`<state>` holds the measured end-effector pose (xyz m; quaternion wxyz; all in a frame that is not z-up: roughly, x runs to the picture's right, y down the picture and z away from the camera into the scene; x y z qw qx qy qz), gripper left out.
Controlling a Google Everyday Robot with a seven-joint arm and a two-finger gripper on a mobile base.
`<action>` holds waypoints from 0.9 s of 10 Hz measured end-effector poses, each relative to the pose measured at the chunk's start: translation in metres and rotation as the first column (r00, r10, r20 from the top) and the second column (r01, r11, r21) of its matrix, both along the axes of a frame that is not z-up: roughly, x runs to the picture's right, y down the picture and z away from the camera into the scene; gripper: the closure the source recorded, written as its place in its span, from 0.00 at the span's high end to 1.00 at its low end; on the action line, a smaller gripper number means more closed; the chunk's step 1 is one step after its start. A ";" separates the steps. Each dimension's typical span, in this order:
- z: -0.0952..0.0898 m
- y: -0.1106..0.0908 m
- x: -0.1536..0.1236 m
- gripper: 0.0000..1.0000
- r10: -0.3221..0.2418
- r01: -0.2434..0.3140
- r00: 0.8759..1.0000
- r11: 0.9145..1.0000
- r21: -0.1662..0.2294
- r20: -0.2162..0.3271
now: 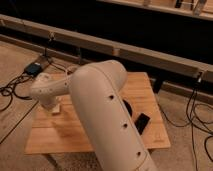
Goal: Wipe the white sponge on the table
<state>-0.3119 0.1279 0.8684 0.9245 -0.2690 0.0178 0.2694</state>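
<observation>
The light-wood table [60, 135] stands in the middle of the camera view. My white arm [100, 100] reaches across it from the lower right to the left. My gripper [53, 106] is low over the table's left part, mostly hidden behind the wrist housing [45, 92]. A small off-white block, the white sponge [56, 110], shows just under the gripper, against the tabletop. I cannot tell how much of it the gripper covers.
A black phone-like slab [141, 123] lies on the table's right part. A dark round object [128, 107] sits partly hidden behind my arm. Cables [15, 90] and a dark box [34, 68] lie on the floor to the left; more cables [197, 117] lie to the right. A long rail [125, 50] runs behind.
</observation>
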 end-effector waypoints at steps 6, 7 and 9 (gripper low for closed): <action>0.030 -0.009 -0.022 0.59 -0.085 0.080 0.995 0.990 0.114 0.046; 0.032 -0.008 -0.022 0.51 -0.101 0.095 0.994 0.987 0.130 0.044; 0.035 0.000 -0.023 0.30 -0.140 0.133 0.990 0.978 0.161 0.035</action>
